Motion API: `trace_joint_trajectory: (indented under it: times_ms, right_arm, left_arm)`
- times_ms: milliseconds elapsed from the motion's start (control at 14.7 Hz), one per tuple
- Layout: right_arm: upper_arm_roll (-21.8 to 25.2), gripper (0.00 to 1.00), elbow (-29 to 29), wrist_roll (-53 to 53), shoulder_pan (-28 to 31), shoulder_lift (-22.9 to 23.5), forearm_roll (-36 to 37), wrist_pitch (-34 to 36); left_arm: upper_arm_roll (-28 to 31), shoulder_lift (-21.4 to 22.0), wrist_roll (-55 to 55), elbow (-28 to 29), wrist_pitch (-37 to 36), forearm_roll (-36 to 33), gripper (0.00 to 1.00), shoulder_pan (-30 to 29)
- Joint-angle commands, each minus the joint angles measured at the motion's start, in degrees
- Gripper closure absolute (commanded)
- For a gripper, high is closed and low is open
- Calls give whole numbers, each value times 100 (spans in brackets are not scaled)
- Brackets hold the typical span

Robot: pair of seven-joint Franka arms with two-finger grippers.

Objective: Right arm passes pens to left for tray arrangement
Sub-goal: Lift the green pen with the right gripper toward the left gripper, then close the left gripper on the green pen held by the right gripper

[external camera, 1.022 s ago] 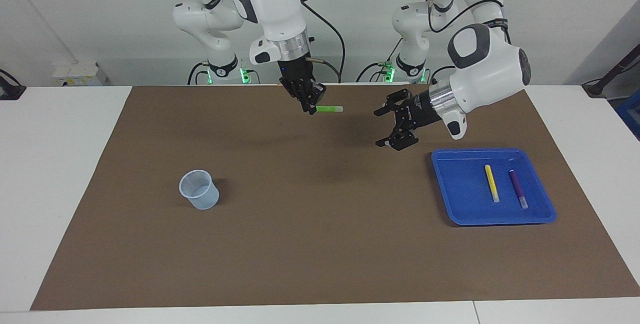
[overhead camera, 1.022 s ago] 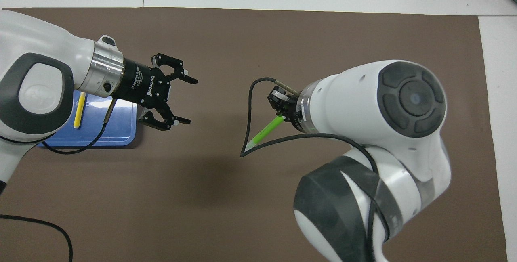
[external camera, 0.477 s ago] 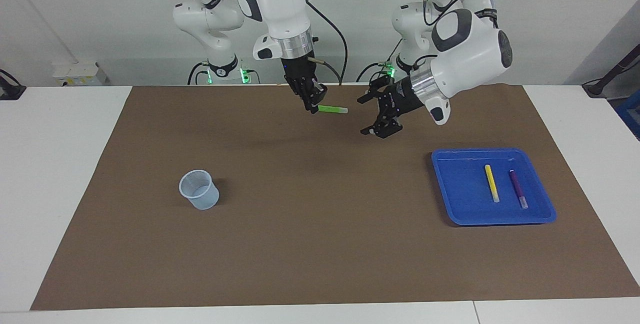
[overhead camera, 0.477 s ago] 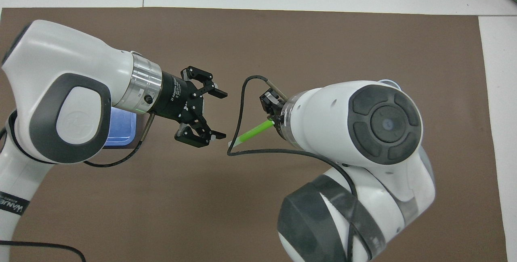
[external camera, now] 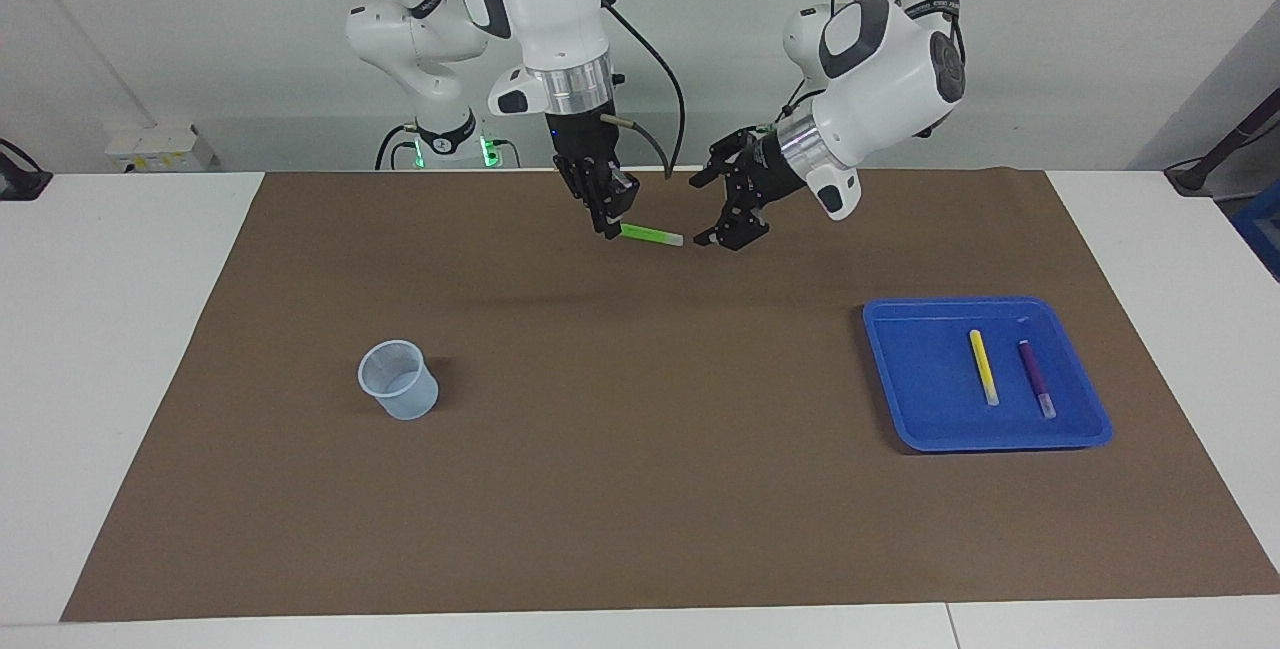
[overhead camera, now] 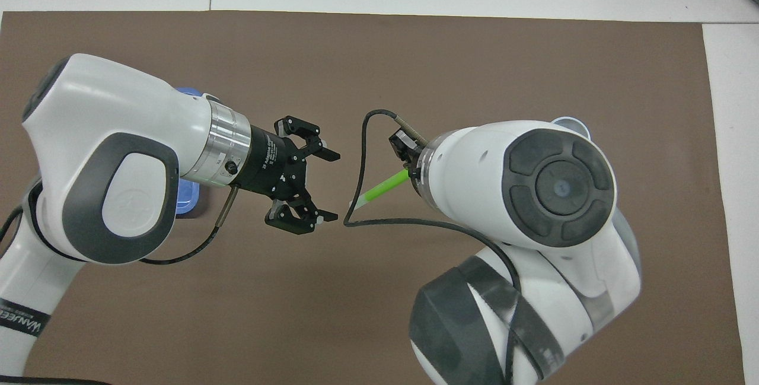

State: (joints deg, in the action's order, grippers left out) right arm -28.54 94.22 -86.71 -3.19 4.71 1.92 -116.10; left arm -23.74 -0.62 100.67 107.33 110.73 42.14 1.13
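Facing view
Right gripper [external camera: 609,225]: black, clenched on one end of the green pen [external camera: 650,234], up over the brown mat [external camera: 640,489].
Green pen: slim bright cylinder with a whitish tip, jutting sideways toward the left gripper [external camera: 712,208].
Left gripper: black linked fingers spread wide, grasping nothing, just beside the pen's free tip, over the mat.
Tray [external camera: 905,409]: shallow glossy blue plastic, rounded corners, raised rim, at the left arm's end of the table.
Yellow pen [external camera: 984,366]: lying flat in the tray.
Purple pen [external camera: 1036,378]: lying flat beside the yellow one, apart from it.
Cup [external camera: 398,380]: small translucent pale-blue, ribbed wall, upright toward the right arm's end.

Overhead view
Right gripper: fingertips hidden under its white wrist; green pen [overhead camera: 382,187] slants out from beneath.
Left gripper [overhead camera: 329,185]: fingers splayed, pen tip just off its lower fingertip.
Tray [overhead camera: 188,204]: only corners show past the left arm.
Mat [overhead camera: 450,59]: matte, flat brown sheet.
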Motion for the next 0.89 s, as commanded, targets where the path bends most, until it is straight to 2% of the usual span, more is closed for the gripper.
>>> trace_joint_trajectory:
  times_ms: [0,136,341,477,681,818]
  right_arm:
    - [-64,100,-281,-853,38,224,19,-306]
    - [-64,100,-273,-979,-32,232,10,-343]
    - [-72,100,-264,-1347,-68,294,2,-378]
    - [-81,100,-229,-1427,-85,277,-7,-378]
    - [-81,100,-211,-1445,-85,277,-95,-387]
    - [-81,100,-202,-1445,-85,268,-104,-396]
  left_arm:
    - [72,273,111,524,806,84,7,369]
    - [63,247,435,552,1282,92,7,545]
    - [107,246,472,473,1179,101,6,467]
    - [133,369,384,482,742,93,5,301]
    - [142,606,-185,473,-137,84,5,-313]
    - [142,651,-284,403,-263,92,5,-447]
